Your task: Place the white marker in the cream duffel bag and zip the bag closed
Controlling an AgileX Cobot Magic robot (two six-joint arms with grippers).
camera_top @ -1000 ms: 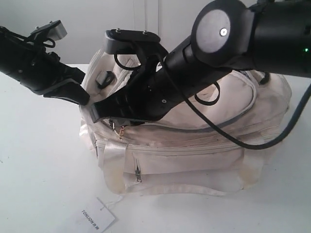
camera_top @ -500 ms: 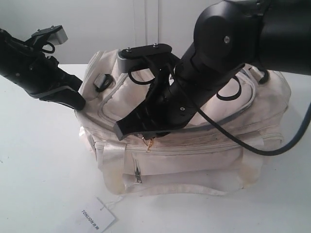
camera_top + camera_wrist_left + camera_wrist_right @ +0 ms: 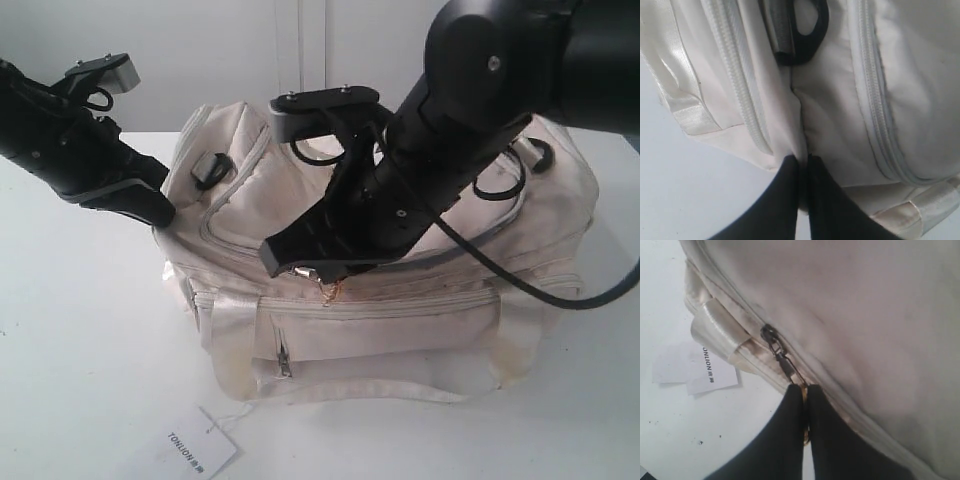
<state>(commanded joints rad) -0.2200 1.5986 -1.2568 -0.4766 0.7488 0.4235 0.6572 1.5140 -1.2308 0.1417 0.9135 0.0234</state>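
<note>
The cream duffel bag (image 3: 400,320) is seen standing on the white table (image 3: 80,350), and everything here is placed by it. In front of the bag's left front corner a white paper tag (image 3: 195,450), printed TONLION, is laid flat on the table, well apart from both grippers. At the bag's left end a black ring (image 3: 212,168) is fixed just above the spot where the left gripper (image 3: 160,212) is set. Much of the bag's top flap is covered by the bulky right arm, and a black cable (image 3: 520,285) is draped from that arm across the bag's right front face. A small front pocket zipper (image 3: 284,358) is hung low on the bag's front.

Now the tools. The left gripper is clenched on a fold of fabric at the bag's left end; in the wrist view the cloth is drawn in between the closed fingers (image 3: 785,200). The right gripper (image 3: 300,268) is pressed tight on the zip pull (image 3: 782,360) at the front edge of the bag's top flap, left of the bag's middle, with the slider just ahead of the fingertips. The white marker is not made out in any view.
</note>
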